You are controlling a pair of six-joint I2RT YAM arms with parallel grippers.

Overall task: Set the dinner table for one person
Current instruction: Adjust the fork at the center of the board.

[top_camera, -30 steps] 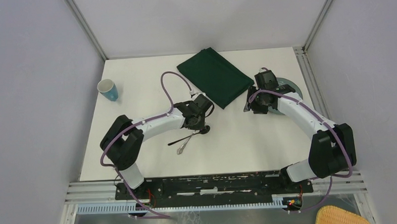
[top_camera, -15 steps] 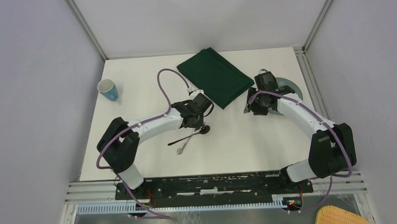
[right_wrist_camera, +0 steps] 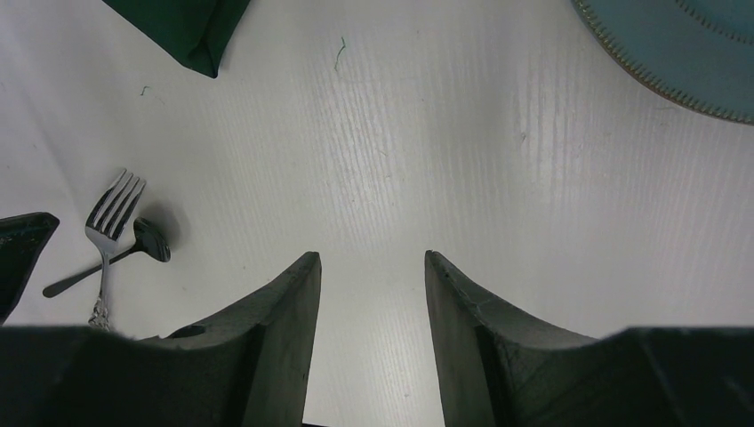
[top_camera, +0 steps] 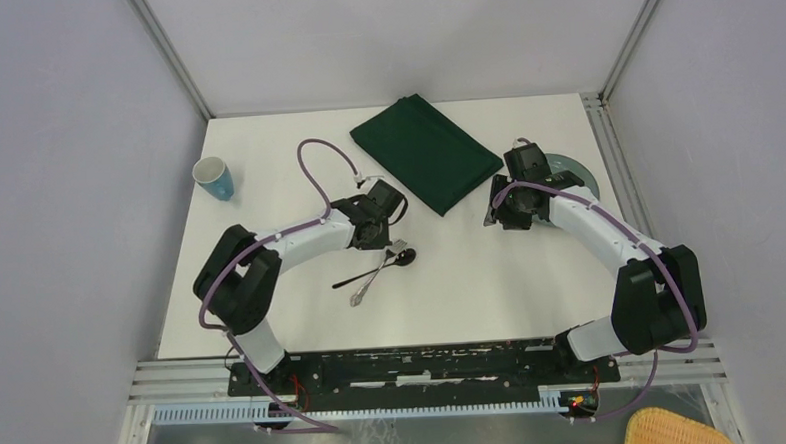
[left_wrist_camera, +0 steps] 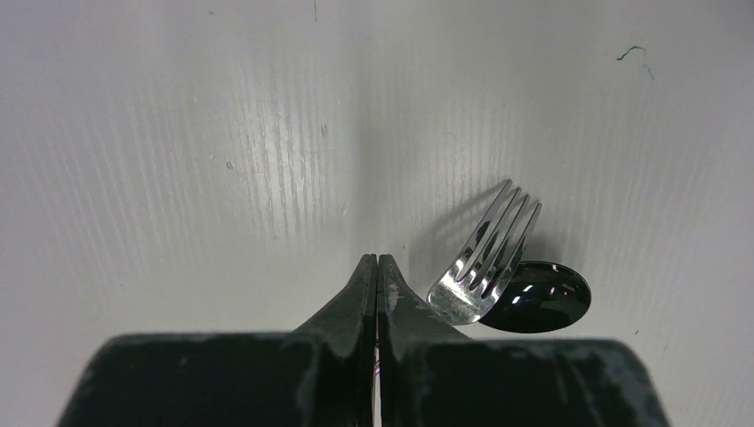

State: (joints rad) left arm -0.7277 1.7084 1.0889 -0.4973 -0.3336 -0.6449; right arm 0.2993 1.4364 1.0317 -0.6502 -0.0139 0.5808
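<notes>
The tabletop [top_camera: 268, 197], stiff and fixed, is spread under everything. The left gripper [left_wrist_camera: 375, 263] is closed, empty. At its 3 o'clock the fork [left_wrist_camera: 489, 263] is crossed over the spoon [left_wrist_camera: 539, 299]; both look thin and slippery, best pinched mid-handle. The right gripper [right_wrist_camera: 372, 260] is half open, empty.

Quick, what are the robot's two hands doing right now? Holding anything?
Left gripper: closed, holding nothing.
Right gripper: open, holding nothing.

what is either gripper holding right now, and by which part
Nothing is held. The left gripper is shut empty, beside the fork and spoon; the right gripper stands open and empty.
</notes>
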